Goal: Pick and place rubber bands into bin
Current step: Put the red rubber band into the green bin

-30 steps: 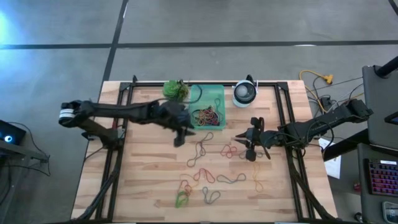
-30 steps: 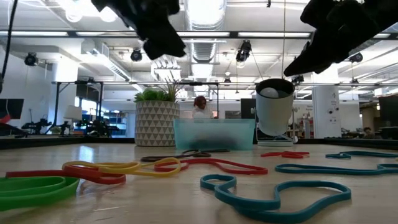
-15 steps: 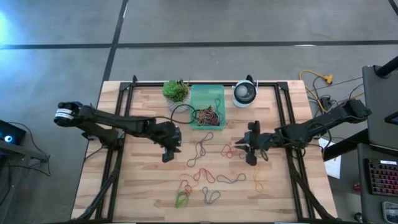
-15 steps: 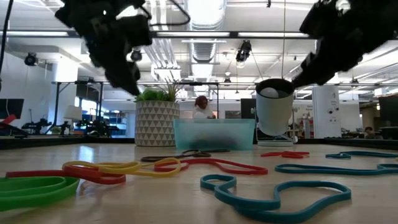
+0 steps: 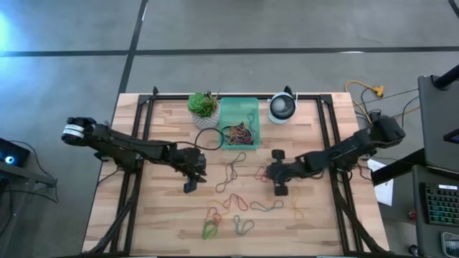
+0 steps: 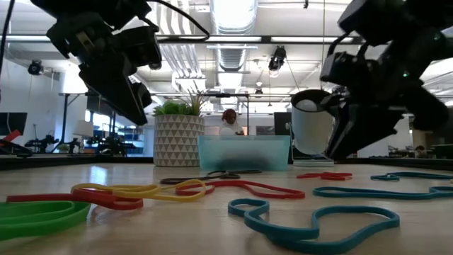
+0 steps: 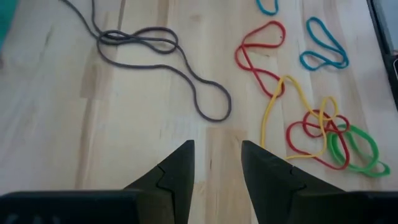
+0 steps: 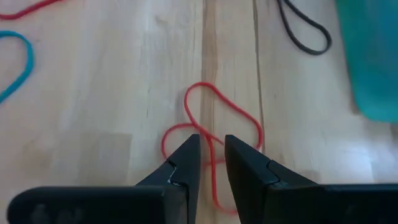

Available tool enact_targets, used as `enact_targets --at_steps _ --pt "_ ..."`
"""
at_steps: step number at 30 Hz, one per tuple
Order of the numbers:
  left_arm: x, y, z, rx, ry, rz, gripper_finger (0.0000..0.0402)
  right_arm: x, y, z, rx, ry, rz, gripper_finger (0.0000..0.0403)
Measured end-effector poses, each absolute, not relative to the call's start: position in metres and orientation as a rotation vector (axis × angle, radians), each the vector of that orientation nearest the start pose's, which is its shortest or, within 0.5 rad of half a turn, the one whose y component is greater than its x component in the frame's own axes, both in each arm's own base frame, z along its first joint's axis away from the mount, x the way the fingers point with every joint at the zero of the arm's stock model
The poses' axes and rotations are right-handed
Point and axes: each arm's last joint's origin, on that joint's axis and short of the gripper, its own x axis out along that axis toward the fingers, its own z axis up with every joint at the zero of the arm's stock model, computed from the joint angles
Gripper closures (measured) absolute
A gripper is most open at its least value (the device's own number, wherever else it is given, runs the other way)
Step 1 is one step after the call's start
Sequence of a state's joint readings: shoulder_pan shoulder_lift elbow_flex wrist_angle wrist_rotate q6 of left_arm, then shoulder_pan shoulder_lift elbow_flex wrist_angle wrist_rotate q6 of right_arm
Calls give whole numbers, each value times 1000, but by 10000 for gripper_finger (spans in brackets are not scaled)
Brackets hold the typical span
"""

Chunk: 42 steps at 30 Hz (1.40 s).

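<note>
Several rubber bands lie flat on the wooden table: a dark one (image 5: 233, 172), a red one (image 5: 265, 173), a green one (image 5: 209, 229) and others. More bands fill the mint-green bin (image 5: 247, 107) at the far middle. My left gripper (image 5: 189, 186) hangs open above bare wood, short of the dark band (image 7: 211, 116), with nothing between its fingers (image 7: 217, 146). My right gripper (image 5: 271, 172) hovers over the red band (image 8: 202, 83), its fingers (image 8: 211, 142) a narrow gap apart. In the low view its tips (image 6: 338, 149) are just above the table.
A potted plant (image 5: 203, 106) stands left of the bin and a round white-and-dark device (image 5: 282, 107) stands right of it. A black cable (image 5: 208, 132) loops near the bin's left wall. Teal, yellow and red bands (image 7: 320, 53) lie toward the near edge.
My left gripper has come down and away from the bin, toward the table's near left, and tipped more steeply. My right gripper has sunk and gone a little toward the near edge, over the red band, rolling as it went. No band has moved.
</note>
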<state>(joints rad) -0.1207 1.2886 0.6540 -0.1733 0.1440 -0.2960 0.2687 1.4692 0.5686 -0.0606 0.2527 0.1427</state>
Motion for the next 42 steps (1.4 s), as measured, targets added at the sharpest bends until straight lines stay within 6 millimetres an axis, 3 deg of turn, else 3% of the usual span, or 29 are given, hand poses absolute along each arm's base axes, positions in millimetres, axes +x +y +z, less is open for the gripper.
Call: enact_targets --at_steps 8,21,26,31,39,42 --pt "242 -34 192 -274 833 -136 285 259 54 123 -124 977 -47 333" --pt "242 -34 192 -271 828 -139 285 258 46 119 -50 1036 -3 261" --pt "242 -34 192 -271 823 -139 285 259 46 111 -16 1071 12 253" --pt "242 -34 192 -271 823 -140 285 260 46 106 -1 1094 1 276" --pt "242 -34 192 -271 824 -139 285 258 47 107 2 1112 11 376" --pt "242 -34 192 -271 824 -139 285 258 47 107 3 1112 10 390"
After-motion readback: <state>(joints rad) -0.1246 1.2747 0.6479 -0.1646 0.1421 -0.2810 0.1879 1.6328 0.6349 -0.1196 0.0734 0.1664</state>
